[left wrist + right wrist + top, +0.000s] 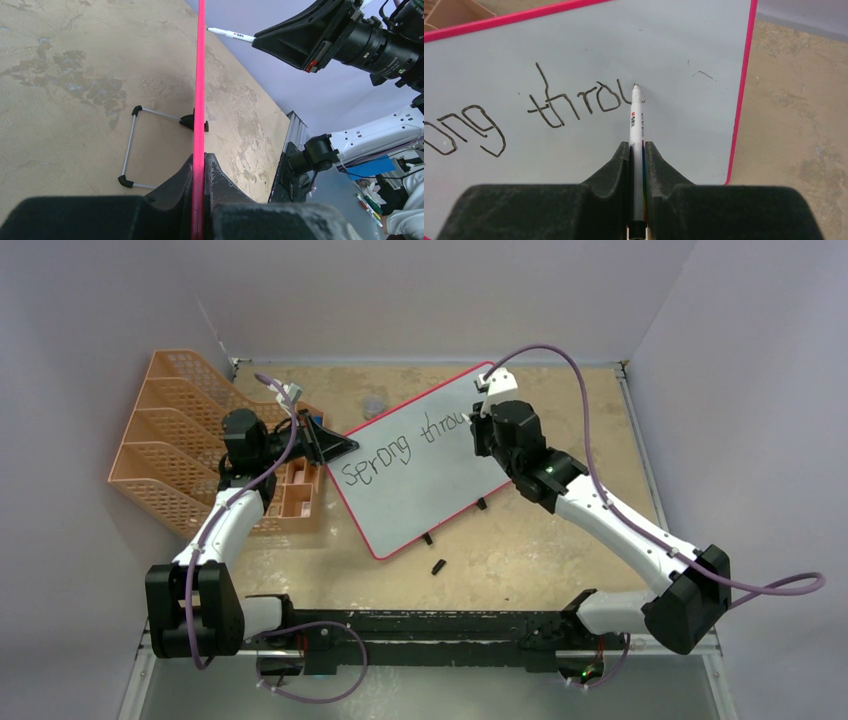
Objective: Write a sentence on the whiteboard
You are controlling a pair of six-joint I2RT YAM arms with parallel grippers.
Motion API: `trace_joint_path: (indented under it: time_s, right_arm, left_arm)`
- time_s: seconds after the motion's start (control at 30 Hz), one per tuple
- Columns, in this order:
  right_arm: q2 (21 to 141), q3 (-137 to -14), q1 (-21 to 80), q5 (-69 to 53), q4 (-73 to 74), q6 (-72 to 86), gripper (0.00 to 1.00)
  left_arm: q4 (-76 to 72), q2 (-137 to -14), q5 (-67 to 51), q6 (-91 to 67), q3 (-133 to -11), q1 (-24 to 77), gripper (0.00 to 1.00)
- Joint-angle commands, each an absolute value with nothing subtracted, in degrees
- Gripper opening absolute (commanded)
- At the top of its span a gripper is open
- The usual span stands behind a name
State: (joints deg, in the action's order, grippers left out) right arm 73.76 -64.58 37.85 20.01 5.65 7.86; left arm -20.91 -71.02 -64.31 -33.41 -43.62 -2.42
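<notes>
Black fingers of the right gripper [637, 146] pinch a white marker [637, 120] between them, its tip touching the whiteboard [589, 35] just after the last letter. So far the sentence [559, 105] reads "Serong throu" (a single slanted line). Left gripper [199, 162] is clamped on the board's pink frame at its left edge, a finger on each face. Board stands propped on the tan table [560, 540], diagonal between the arms, beside an orange mesh rack [170, 440]

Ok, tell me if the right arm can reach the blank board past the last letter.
Probably yes: the marker in the right gripper is at the whiteboard right there, with nothing between it and the frame.
</notes>
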Motion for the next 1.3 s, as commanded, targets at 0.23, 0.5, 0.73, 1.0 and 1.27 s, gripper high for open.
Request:
trace_joint_path:
  time_s: [0.23, 0.5, 0.73, 1.0, 1.27]
  right_arm:
    - [74.31, -68.29, 37.54, 19.86, 0.88, 7.43, 0.0]
    - [75.47, -68.21, 37.51, 19.73, 1.47, 7.38, 0.0]
    - [75.71, -67.99, 37.44, 19.4, 2.5, 7.53, 0.0]
    - [74.75, -67.13, 37.44, 18.81, 4.48, 8.15, 0.0]
    - [73.67, -65.83, 37.44, 19.39, 5.78, 8.53, 0.0]
  left_arm:
    - [-19.78, -71.46, -67.43, -31.2, -44.56, -0.97, 0.0]
    - [-19.78, -71.39, -67.49, -31.16, -44.56, -0.97, 0.0]
    - [-19.78, -71.28, -67.46, -31.11, -44.56, -0.97, 0.0]
    - [-19.73, -71.28, -67.35, -31.11, -44.56, -0.97, 0.0]
    - [-19.77, -71.29, -67.29, -31.11, -44.56, -0.97, 0.0]
